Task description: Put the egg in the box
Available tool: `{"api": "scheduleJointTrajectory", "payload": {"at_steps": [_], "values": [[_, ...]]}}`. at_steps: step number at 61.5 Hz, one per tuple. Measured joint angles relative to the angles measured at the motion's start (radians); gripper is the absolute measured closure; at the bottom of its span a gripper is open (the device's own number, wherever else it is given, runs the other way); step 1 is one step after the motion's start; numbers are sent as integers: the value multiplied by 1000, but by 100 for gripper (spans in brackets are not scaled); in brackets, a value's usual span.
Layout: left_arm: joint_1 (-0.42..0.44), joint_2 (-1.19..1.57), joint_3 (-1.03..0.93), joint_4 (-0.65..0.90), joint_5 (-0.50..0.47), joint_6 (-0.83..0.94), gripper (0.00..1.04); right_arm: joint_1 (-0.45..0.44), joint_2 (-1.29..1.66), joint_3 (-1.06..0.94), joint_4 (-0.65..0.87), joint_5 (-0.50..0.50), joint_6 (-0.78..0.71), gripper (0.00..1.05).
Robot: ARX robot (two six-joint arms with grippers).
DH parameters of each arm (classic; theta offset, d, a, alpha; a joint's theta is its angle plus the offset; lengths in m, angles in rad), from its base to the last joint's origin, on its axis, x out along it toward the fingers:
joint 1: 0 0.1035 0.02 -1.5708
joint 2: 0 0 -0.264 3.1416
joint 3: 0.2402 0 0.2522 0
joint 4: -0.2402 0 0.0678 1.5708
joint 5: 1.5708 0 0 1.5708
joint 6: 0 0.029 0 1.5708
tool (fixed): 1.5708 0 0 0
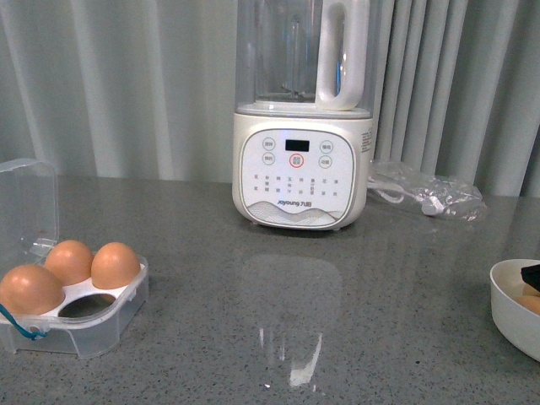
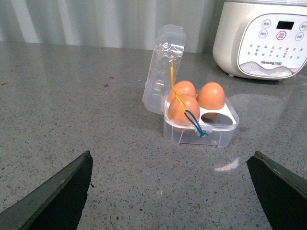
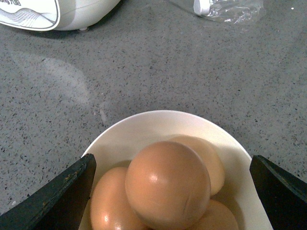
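Right hand (image 3: 171, 160) splayed above egg (image 3: 168, 184)

You have a white blender (image 1: 302, 169) standing toward the back of the grey speckled table (image 1: 253, 329), its clear jug and white handle (image 1: 342, 59) rising in front of the pale pleated curtain (image 1: 126, 84). A red-ringed button (image 1: 296, 159) sits mid-panel. Just to the blender's right lies a crumpled clear plastic bag (image 1: 451, 198) holding a white cable. Further right and nearer you, well apart from the blender, sits a white bowl (image 1: 510, 321).
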Motion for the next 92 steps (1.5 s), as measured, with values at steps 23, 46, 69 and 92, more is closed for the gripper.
{"api": "scheduleJointTrajectory", "payload": {"at_steps": [23, 46, 69, 92], "values": [[0, 0, 0, 0, 0, 0, 7, -10, 0, -10, 16, -9, 0, 49], [0, 0, 0, 0, 0, 0, 7, -21, -51, -11, 0, -21, 2, 62], [0, 0, 0, 0, 0, 0, 7, 41, -115, 70, -23, -18, 30, 62], [0, 0, 0, 0, 0, 0, 7, 290, 207, 409, 49, -103, 183, 62]]}}
